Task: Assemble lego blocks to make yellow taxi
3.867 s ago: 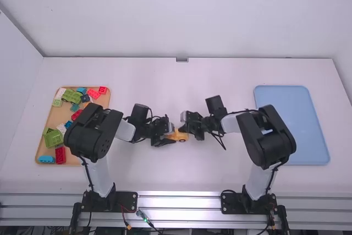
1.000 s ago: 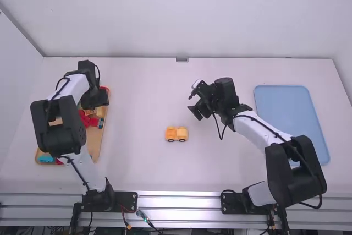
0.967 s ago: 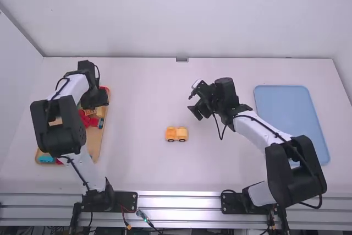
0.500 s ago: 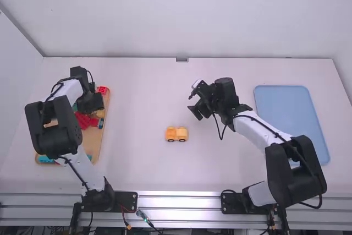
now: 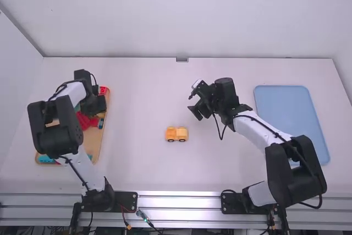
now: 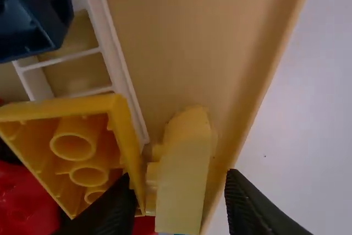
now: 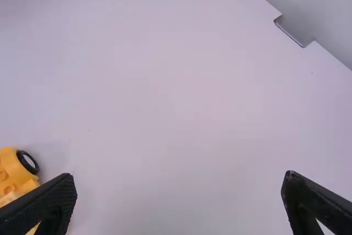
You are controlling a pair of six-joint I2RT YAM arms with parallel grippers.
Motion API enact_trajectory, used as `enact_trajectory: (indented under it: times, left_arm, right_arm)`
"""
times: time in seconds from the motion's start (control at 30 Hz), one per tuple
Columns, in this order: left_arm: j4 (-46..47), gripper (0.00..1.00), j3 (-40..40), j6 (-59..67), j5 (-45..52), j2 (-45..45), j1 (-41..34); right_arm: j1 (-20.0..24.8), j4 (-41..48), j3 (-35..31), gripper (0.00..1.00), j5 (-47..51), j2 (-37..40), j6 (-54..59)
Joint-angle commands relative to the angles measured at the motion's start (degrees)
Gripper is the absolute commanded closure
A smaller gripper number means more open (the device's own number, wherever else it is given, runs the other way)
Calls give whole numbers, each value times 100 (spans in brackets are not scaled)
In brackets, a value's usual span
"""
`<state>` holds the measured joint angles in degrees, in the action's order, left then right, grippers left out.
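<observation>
High view: the yellow car (image 5: 176,134) sits mid worktop (image 5: 220,169).
Left gripper (image 6: 180,177): over the tray (image 6: 209,26), jaws open around a small yellow block (image 6: 184,191), seemingly not squeezing it.
Right gripper (image 7: 179,179): jaws wide open, empty.
Taxi job: likely picking the next piece.
Small yellow block, next: line up, pinch, lift without bumping the big yellow block (image 6: 130,136).
</observation>
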<state>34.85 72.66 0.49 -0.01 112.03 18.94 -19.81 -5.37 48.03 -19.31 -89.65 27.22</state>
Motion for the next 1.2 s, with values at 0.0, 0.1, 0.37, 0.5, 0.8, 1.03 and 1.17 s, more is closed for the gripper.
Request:
enact_trajectory:
  times: [0.0,0.1,0.37,0.5,0.8,1.03,1.17]
  left_arm:
    - [-15,58,-61,52,44,61,-31]
    - [-136,59,-140,39,44,61,-15]
    - [-273,60,-258,-267,-678,61,17]
    - [-179,60,-101,-264,-688,59,59]
    - [205,60,262,-262,-654,59,-61]
    - [212,60,216,-260,-212,59,-50]
    - [125,61,79,-334,-199,59,-81]
  right_arm:
    - [-4,37,144,1,-33,50,-44]
    - [-4,81,144,1,-31,50,-44]
    - [-4,111,144,1,-28,50,-42]
    - [-4,111,144,1,-31,50,-42]
    - [-4,114,146,1,-31,50,-42]
    - [-4,120,144,1,-31,50,-42]
    - [-4,136,144,1,-31,50,-44]
